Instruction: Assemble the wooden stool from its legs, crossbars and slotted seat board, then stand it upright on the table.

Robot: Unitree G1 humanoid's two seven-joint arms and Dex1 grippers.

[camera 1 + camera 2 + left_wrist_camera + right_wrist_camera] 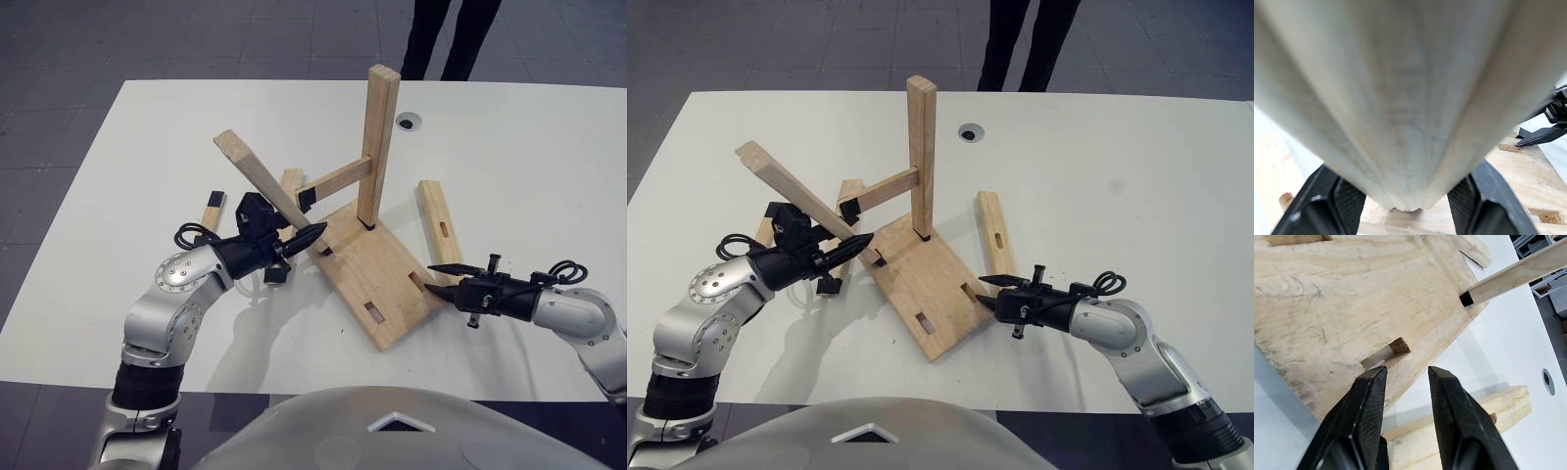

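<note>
The slotted seat board (377,269) lies flat near the table's middle. One leg (379,137) stands upright in a far slot. A crossbar (338,179) runs from it to the left. My left gripper (312,235) is shut on a second leg (260,176), which leans up to the left with its lower end at the board's left corner. That leg (1400,98) sits between the fingers (1327,205) in the left wrist view. My right gripper (436,278) is open at the board's right edge, its tips (1406,371) beside a slot (1386,352).
A loose leg (438,220) lies right of the board. Another loose leg and a short crossbar lie left of it, behind my left arm. A cable hole (408,121) sits at the back of the white table (529,176).
</note>
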